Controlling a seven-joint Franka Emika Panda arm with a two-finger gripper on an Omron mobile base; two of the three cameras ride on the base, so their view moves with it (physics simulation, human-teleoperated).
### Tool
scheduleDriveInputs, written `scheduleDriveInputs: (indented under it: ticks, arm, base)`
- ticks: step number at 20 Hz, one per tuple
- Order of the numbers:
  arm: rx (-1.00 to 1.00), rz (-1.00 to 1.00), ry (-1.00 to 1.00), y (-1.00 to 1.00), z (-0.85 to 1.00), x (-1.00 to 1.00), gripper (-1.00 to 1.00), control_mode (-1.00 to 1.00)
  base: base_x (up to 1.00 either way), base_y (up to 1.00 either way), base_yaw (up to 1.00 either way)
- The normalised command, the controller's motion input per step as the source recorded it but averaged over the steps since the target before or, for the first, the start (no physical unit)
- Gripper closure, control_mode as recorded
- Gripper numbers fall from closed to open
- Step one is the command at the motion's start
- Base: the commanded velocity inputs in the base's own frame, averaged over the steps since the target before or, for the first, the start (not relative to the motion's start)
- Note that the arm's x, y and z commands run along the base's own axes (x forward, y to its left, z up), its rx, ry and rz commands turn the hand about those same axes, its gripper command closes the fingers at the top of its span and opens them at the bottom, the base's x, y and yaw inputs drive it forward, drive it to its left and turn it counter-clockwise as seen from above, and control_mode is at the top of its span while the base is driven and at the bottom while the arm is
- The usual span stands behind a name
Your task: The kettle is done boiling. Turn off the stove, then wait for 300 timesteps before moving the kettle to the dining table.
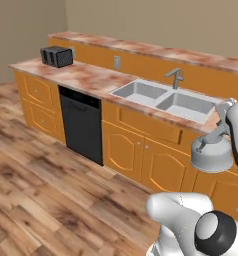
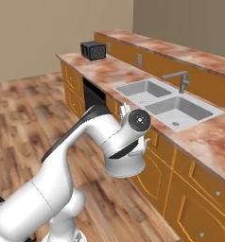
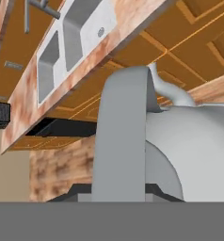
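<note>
The silver-grey kettle hangs in the air in front of the orange cabinet doors, below the counter edge by the sink. My gripper is shut on its slanted handle, which fills the middle of the hand view with the domed body to its right. From the right base view the kettle hangs under my white wrist. The dining table, a long raised orange-sided counter with a marbled top, runs behind the sink counter. The stove is out of view.
A double steel sink with a faucet sits in the marbled counter. A black dishwasher stands left of it and a dark toaster at the far left. Wooden floor stretches to the left.
</note>
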Motion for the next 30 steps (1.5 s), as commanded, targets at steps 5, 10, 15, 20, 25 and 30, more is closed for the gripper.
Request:
scheduleDriveInputs:
  ticks: [5,10,15,20,25,30]
  arm:
    - [0.0,0.0,0.0,0.0,0.0,0.0,1.0,1.0]
    - [0.0,0.0,0.0,0.0,0.0,0.0,1.0,1.0]
    - [0.0,0.0,0.0,0.0,0.0,0.0,1.0,1.0]
    - [0.0,0.0,0.0,0.0,0.0,0.0,1.0,1.0]
    - [0.0,0.0,0.0,0.0,0.0,0.0,1.0,1.0]
    - [0.0,0.0,0.0,0.0,0.0,0.0,1.0,1.0]
  base:
    - [0.08,0.83,-0.23]
    - [0.11,0.75,-0.22]
    - [0.23,0.81,-0.21]
    - [0.23,0.78,-0.21]
    - [0.19,0.8,-0.2]
    - [0.09,0.94,-0.22]
